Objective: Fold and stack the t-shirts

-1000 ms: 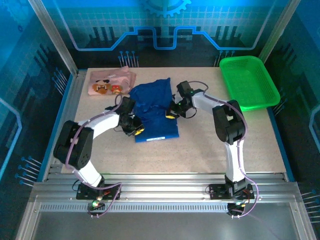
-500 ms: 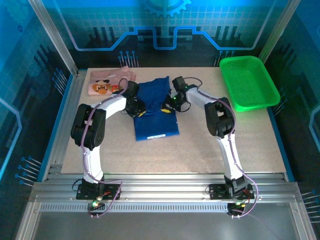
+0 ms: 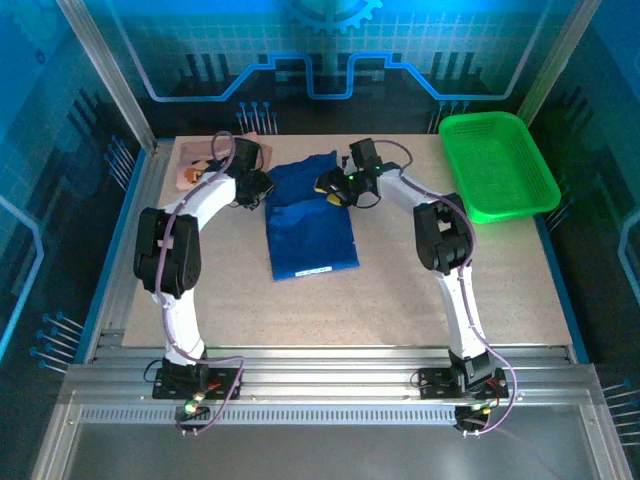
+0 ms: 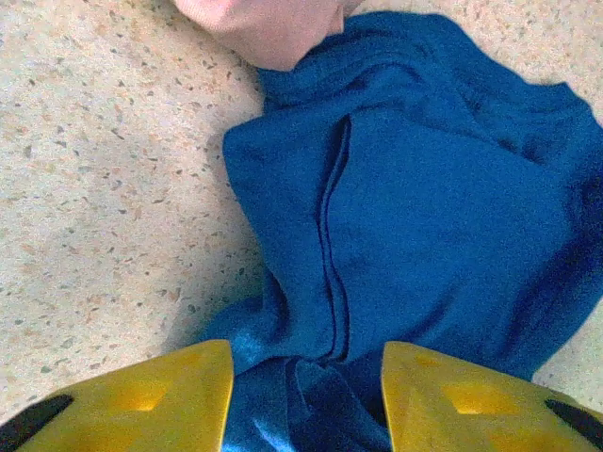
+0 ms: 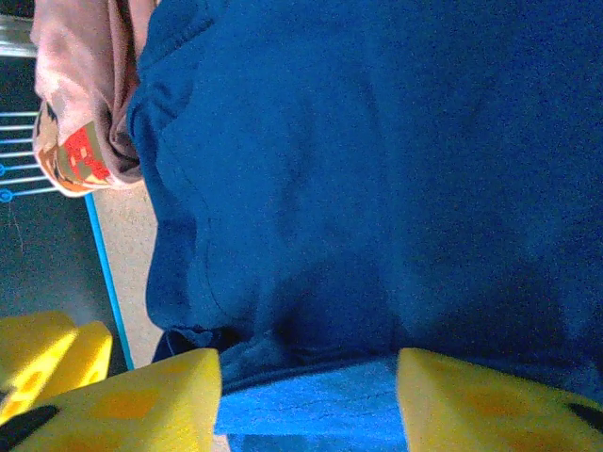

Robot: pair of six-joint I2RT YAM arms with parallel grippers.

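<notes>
The royal-blue t-shirt (image 3: 308, 225) lies folded into a long rectangle at the table's middle, with a white print strip near its front edge. The pink t-shirt (image 3: 192, 170) lies at the back left, partly under the left arm. My left gripper (image 3: 262, 186) is at the blue shirt's back left corner, and my right gripper (image 3: 328, 187) at its back right. In the left wrist view the yellow fingers (image 4: 141, 395) stand apart, open, with loose blue cloth (image 4: 424, 207) between them. My right gripper (image 5: 306, 405) is open too, over the blue shirt (image 5: 377, 169); the pink shirt (image 5: 85, 113) shows beyond it.
A green mesh basket (image 3: 497, 165) stands at the back right corner. The speckled tabletop (image 3: 420, 300) runs bare in front of and right of the blue shirt. Metal rails edge the table on the left and front.
Both grippers moved toward the back of the table with the blue shirt's raised part, then opened and let it go. The shirt now lies flatter and longer.
</notes>
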